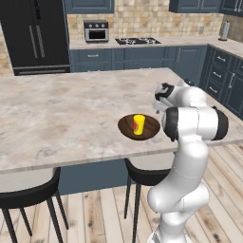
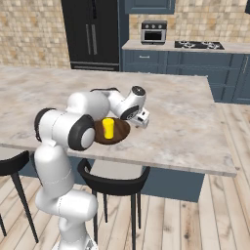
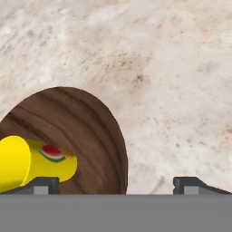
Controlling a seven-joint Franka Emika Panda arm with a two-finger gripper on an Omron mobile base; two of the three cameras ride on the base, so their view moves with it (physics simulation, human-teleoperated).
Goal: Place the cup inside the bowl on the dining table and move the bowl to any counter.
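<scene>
marble dining table (image 1: 57, 109) bears bowl (image 1: 149, 130) with cup (image 1: 138, 125) beside wide-spread gripper (image 3: 116, 185).

cup (image 3: 31, 163) cut by hand view's left edge, bowl (image 3: 90, 136) rim partly cropped

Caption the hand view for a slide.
Open gripper over the marble dining table, beside the wooden bowl holding the yellow cup.

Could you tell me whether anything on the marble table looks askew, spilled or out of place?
Nothing stands out. The small yellow cup stands upright inside the wide dark brown wooden bowl, near the front edge of the marble dining table. No spill shows.
</scene>
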